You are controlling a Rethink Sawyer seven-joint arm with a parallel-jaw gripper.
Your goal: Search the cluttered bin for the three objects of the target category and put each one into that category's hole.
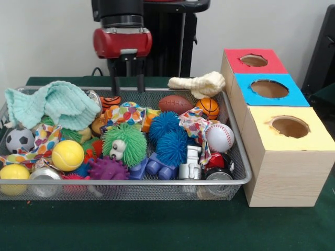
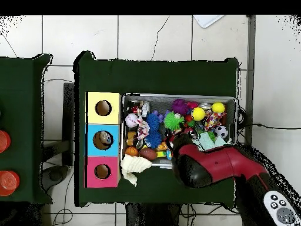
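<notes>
The end effector [image 1: 127, 83] hangs open and empty over the bin [image 1: 238, 157], at its rim farthest from the camera; no bottle shows among the toys; such thin plastic likely crushes easily, so grip mid-body; the blue hole [image 1: 269, 89] stands beside the bin.

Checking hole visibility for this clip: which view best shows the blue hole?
The overhead view: it looks straight down into the blue hole, showing something inside. The front view shows that hole only at a slant, interior hidden.

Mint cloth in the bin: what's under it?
A soccer ball, a green spiky ball and patterned fabric poke out at the edge of the cloth. Whatever lies beneath is covered.
</notes>
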